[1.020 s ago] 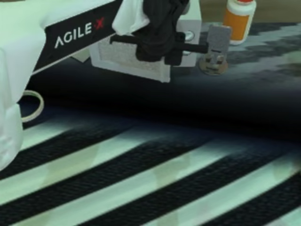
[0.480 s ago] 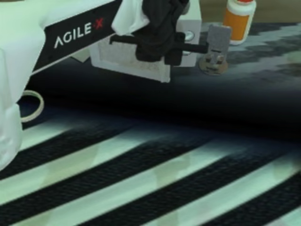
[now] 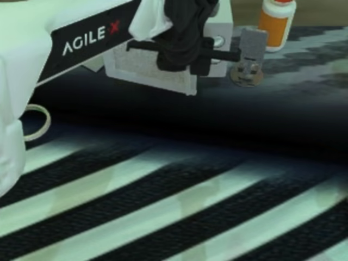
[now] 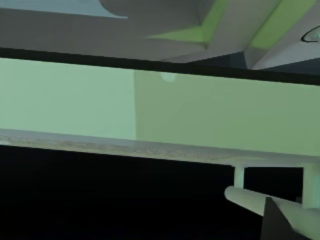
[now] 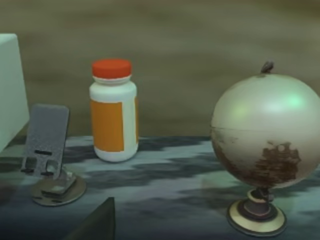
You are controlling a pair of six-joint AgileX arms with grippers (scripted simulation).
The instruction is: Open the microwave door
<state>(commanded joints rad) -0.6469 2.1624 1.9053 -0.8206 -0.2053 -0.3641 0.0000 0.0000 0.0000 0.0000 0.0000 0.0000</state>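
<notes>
Striped tabletop (image 3: 163,217) | left hand (image 3: 182,41) at microwave door (image 3: 147,68), unmoved | grip unclear

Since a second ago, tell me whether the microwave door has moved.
No. In the top view the door's free lower corner has stayed in the same place, with the phone stand unmoved.

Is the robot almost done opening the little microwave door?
Partly. In the top view the microwave door is already swung out from the microwave. The left gripper is at the door's free edge, working on it; its grip isn't visible. Swinging it wider may remain. The right arm isn't in the top view.
</notes>
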